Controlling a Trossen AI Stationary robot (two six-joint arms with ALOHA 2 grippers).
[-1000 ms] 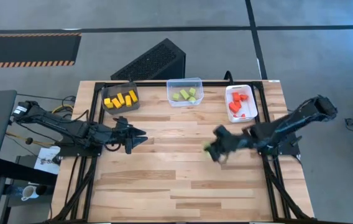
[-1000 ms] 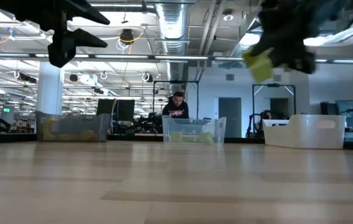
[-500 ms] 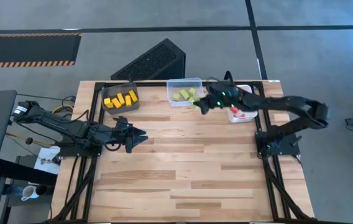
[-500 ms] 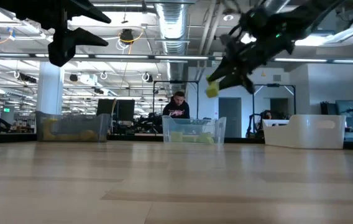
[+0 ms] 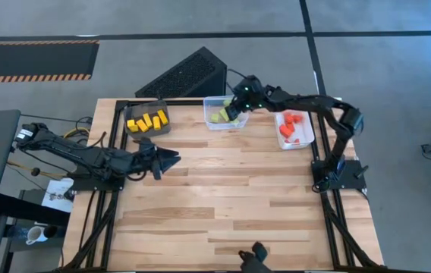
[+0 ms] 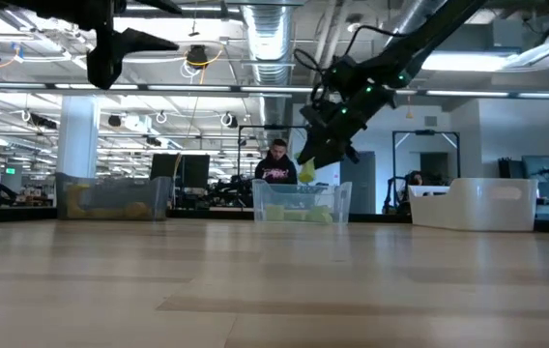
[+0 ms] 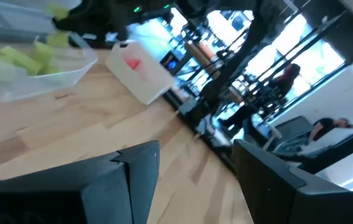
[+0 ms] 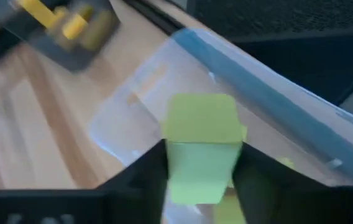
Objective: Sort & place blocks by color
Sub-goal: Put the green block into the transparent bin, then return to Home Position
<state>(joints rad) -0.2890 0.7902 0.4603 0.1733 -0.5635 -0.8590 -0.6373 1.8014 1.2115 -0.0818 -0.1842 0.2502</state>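
Note:
My right gripper (image 5: 234,108) hangs over the clear bin (image 5: 225,111) at the table's far edge, shut on a light green block (image 8: 202,147), which shows again as a light green block (image 6: 307,172) in the low view, just above the bin (image 6: 300,202). More green blocks (image 5: 220,116) lie inside that bin. Yellow blocks (image 5: 147,121) fill the dark brown bin (image 5: 146,120); red blocks (image 5: 291,127) lie in the white bin (image 5: 294,126). My left gripper (image 5: 171,158) waits open above the table's left part, holding nothing. My right gripper pinches the light green block (image 8: 201,168) between its two fingers, one on each side face. The fingers slant down from the table's right side. The block is lifted clear, above the clear bin's open top.
The three bins stand in a row along the table's far edge. A black slatted box (image 5: 187,73) sits behind them off the table. A small dark object (image 5: 255,256) shows at the table's near edge. The wooden tabletop (image 5: 223,197) spreads wide between the arms.
My right gripper carried the green block from the table's right middle toward the far edge and leftward, ending over the clear bin, lower than half a second ago. The block stayed in its fingers. My left gripper barely shifted.

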